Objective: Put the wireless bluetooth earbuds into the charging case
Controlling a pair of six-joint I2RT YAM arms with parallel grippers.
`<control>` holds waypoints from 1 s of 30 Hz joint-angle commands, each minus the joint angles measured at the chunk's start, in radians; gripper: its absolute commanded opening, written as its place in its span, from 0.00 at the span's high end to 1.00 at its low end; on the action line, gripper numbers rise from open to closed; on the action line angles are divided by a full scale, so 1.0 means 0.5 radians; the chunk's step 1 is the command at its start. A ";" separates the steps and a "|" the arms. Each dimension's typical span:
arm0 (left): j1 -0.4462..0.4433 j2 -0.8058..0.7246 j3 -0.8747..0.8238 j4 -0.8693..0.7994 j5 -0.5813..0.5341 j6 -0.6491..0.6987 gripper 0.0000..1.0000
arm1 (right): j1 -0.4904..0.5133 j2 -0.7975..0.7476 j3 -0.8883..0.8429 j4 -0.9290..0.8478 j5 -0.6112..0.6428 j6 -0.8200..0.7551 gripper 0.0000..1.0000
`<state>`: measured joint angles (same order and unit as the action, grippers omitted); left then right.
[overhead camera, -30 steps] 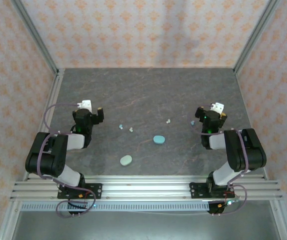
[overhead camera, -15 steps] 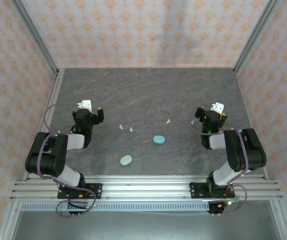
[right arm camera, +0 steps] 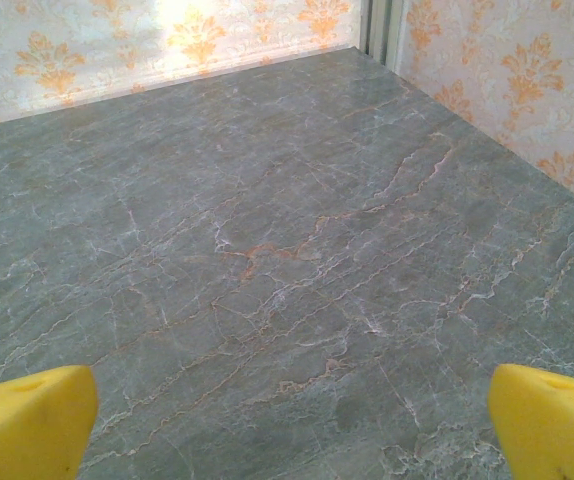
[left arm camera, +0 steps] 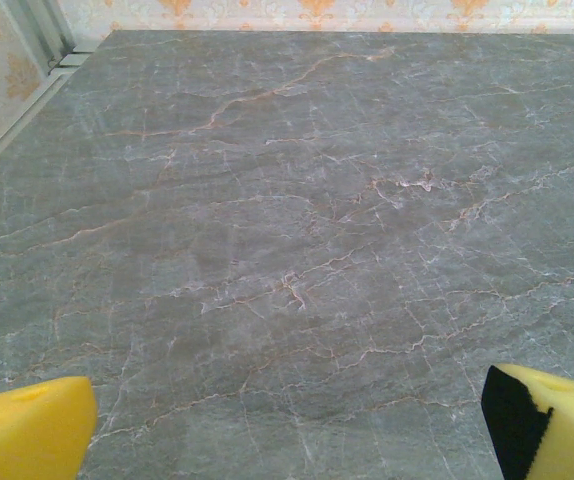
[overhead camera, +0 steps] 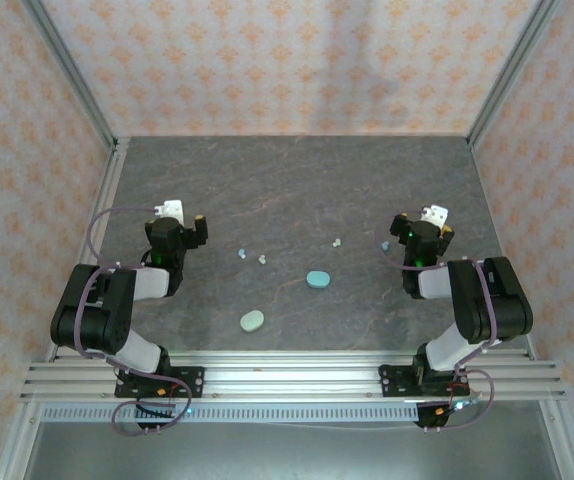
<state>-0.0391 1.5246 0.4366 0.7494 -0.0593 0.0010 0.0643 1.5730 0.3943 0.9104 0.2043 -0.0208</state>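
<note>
Nothing has shifted over the last second. Both arms sit parked, the left hand (overhead camera: 182, 218) and the right hand (overhead camera: 422, 222) spread open and empty, so the task looks not yet begun. The top view places the four earbuds (overhead camera: 242, 254) loose on the tabletop (overhead camera: 297, 180) between the arms, with the teal case (overhead camera: 317, 278) and the mint case (overhead camera: 252, 320) nearer the bases. The wrist views add the yellow pads (left arm camera: 27, 430) standing wide apart over bare marble.
</note>
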 commanded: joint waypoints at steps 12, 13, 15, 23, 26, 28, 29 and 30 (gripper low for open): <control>0.014 -0.097 0.047 -0.162 0.069 0.054 0.00 | -0.011 -0.060 -0.042 0.014 -0.014 -0.018 0.00; 0.014 -0.136 0.107 -0.303 0.075 0.051 0.00 | -0.010 -0.087 -0.058 0.026 -0.019 -0.016 0.00; 0.015 -0.225 0.273 -0.643 0.140 0.071 0.00 | -0.009 -0.179 -0.093 0.004 -0.050 -0.033 0.00; 0.002 -0.506 0.877 -1.734 0.574 0.317 0.01 | 0.023 -0.708 0.314 -1.319 -0.114 0.250 0.01; -0.090 -0.526 1.219 -2.415 0.858 0.636 0.03 | 0.077 -0.712 0.576 -1.849 -0.218 0.389 0.00; -0.210 -0.520 1.397 -2.819 0.866 0.789 0.05 | 0.156 -0.715 0.690 -2.095 -0.291 0.425 0.00; -0.281 -0.532 1.444 -2.979 0.842 0.823 0.06 | 0.202 -0.723 0.727 -2.187 -0.321 0.435 0.00; -0.352 -0.556 1.458 -3.101 0.829 0.835 0.07 | 0.255 -0.738 0.755 -2.266 -0.361 0.461 0.00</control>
<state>-0.1253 1.2697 1.1091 -0.3405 0.2726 0.2687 0.1303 1.2232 0.7250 0.1249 0.1066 0.1352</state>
